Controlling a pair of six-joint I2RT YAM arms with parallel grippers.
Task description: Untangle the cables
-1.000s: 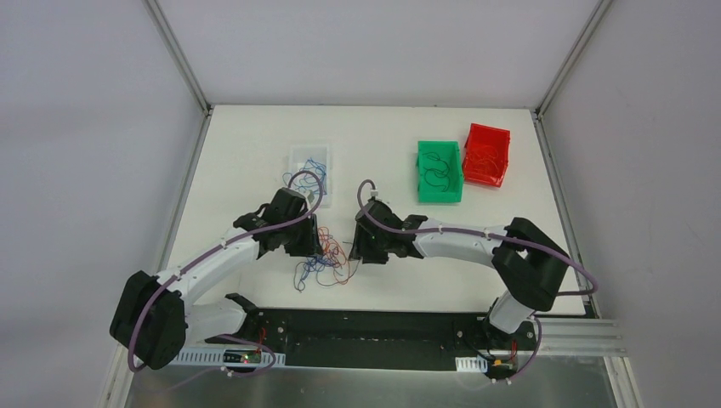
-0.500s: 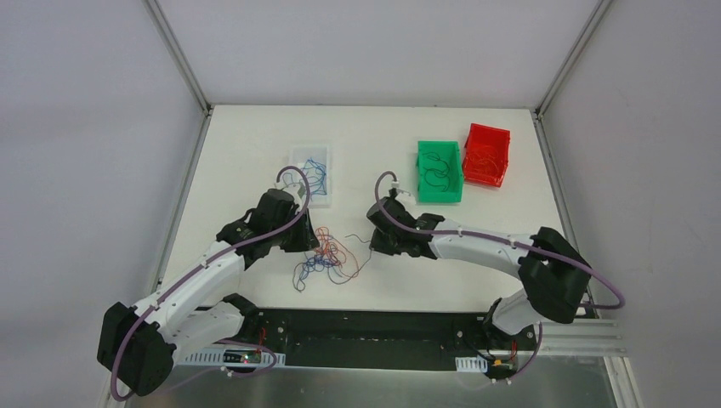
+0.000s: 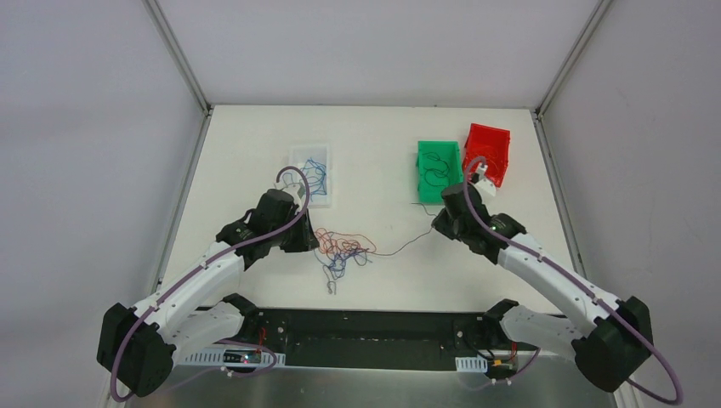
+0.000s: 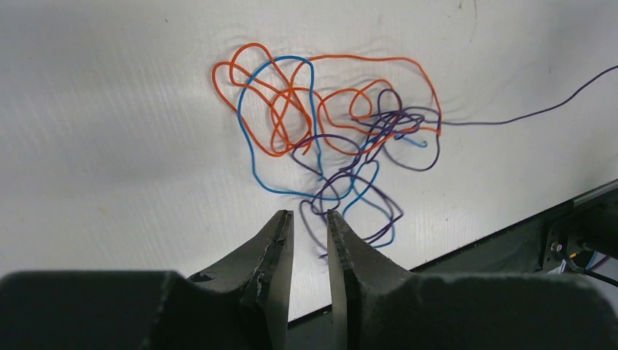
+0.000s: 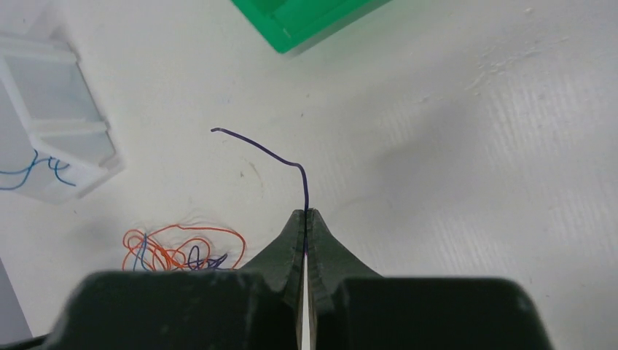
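Note:
The cables [image 3: 343,249] lie as a tangle of thin red, blue and dark purple wires on the white table; they also show in the left wrist view [image 4: 328,138]. My left gripper [image 3: 309,242] hovers at the tangle's left edge. In its wrist view the left gripper [image 4: 310,214] has its jaws a little apart, with a loose purple wire end on the table below the gap. My right gripper [image 3: 439,224] is shut on one dark wire [image 3: 400,250] stretched from the tangle. In the right wrist view the gripper [image 5: 304,212] pinches that dark wire [image 5: 270,153], whose free end sticks out.
A green bin [image 3: 422,174] with black wires and a red bin [image 3: 486,136] stand at the back right, just beyond my right gripper. A clear tray [image 3: 296,161] with blue wires stands behind my left gripper. The table's front edge with the black rail [image 3: 374,327] is near.
My right gripper has moved right and back toward the green bin, drawing a dark wire out of the tangle. The tangle has spread to the right. My left arm drew back a little early, then held still.

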